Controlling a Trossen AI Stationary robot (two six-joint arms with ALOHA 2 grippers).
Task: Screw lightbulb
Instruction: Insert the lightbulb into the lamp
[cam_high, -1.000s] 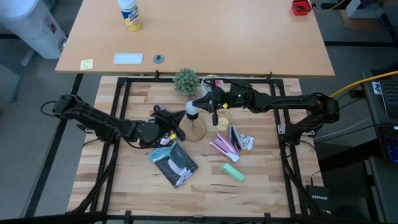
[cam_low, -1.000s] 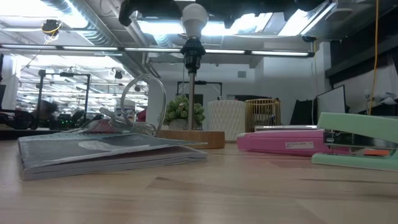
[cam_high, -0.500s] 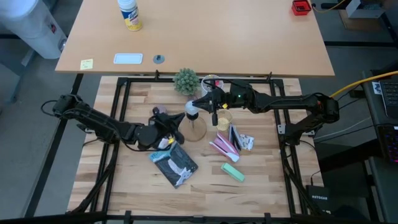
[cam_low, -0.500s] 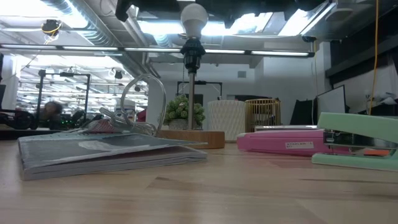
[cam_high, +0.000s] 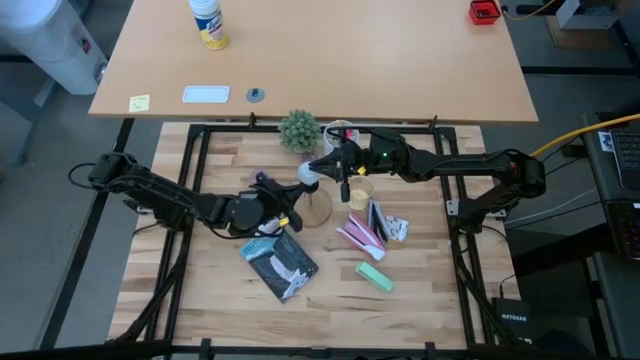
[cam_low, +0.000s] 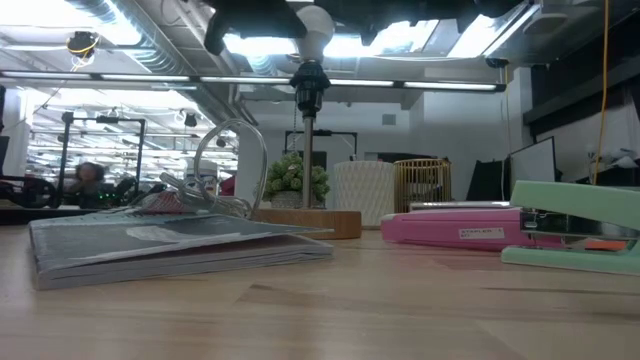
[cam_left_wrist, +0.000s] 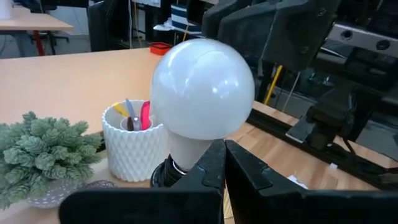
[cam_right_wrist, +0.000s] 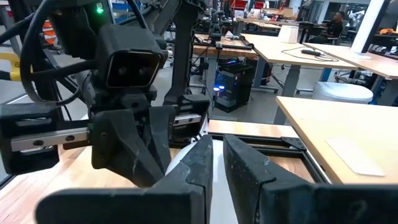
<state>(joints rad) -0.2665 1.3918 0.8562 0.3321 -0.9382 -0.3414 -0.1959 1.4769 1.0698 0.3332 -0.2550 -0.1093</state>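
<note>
The whitish lightbulb (cam_left_wrist: 202, 87) sits upright with its base in the black socket (cam_low: 310, 80) of the wooden stand (cam_high: 316, 208) near the table's middle. My left gripper (cam_left_wrist: 222, 163) is shut. It points level from the table's left, with its tips at the bulb's neck. My right gripper (cam_right_wrist: 217, 152) is also shut. It reaches level from the table's right and ends just beyond the bulb (cam_high: 308, 177) on the far right side. My left gripper has its shut fingertips (cam_left_wrist: 214, 155) right in front of the bulb's neck (cam_left_wrist: 186, 146), just above the socket. They come level from the table's left. I cannot tell whether they touch it. My right gripper is close beside the bulb's globe; whether it touches I cannot tell.
A small potted plant (cam_high: 299, 130) and a white lattice pen cup (cam_left_wrist: 134, 146) stand behind the stand. A yellowish cup (cam_high: 360, 190), a pink stapler (cam_high: 358, 235), a green stapler (cam_high: 375, 276) and a dark booklet (cam_high: 280, 262) lie nearer. A black frame (cam_high: 200, 140) rims the table.
My left gripper has moved a little toward the table's right, closing in on the bulb, and has sunk slightly. The bulb and stand have stayed where they were.
</note>
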